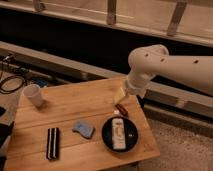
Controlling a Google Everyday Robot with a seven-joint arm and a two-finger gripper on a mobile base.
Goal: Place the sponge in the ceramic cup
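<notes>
Beyond the plate [106, 131] hovers the hand [121, 108].

I count one wooden table [80, 105]. On it I've got one sponge [83, 128], one ceramic cup [33, 95], one black striped block [52, 143] and one round black plate [106, 136] carrying one pale oblong item [118, 134]. One white arm [170, 67], one gripper [121, 108], well above the table just behind the plate.
</notes>
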